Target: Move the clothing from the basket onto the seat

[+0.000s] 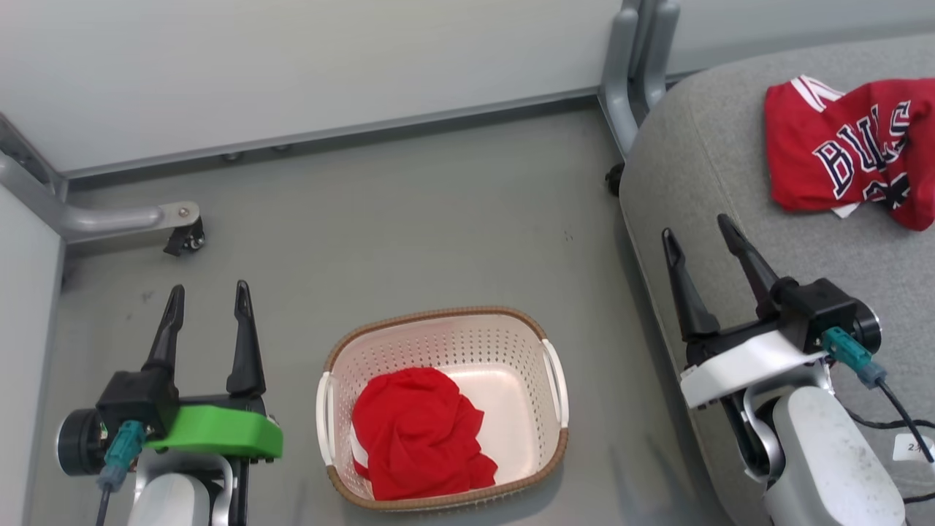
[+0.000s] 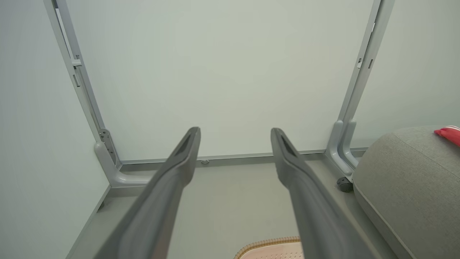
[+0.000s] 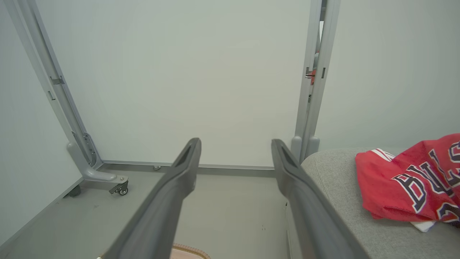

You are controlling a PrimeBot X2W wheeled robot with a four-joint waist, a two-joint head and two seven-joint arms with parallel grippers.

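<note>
A cream perforated basket [image 1: 526, 343] with a brown rim stands on the floor between my arms; a crumpled red garment [image 1: 416, 435] lies in its left half. A red "BULLS" jersey [image 1: 847, 150] rests on the grey seat [image 1: 701, 146] at the right. My left gripper [image 1: 208, 296] is open and empty, to the left of the basket. Over the seat's near edge, right of the basket, my right gripper [image 1: 701, 237] is open and empty too. The right wrist view shows the jersey [image 3: 406, 183] on the seat [image 3: 330, 172]; the left wrist view shows the basket's rim [image 2: 267, 244].
Pale partition panels [image 1: 292, 66] wall in the far side and the left. Their grey metal feet with castors [image 1: 182, 230] stand on the floor at the left, and another foot [image 1: 632, 88] is by the seat's far corner. Open grey floor [image 1: 409, 219] lies beyond the basket.
</note>
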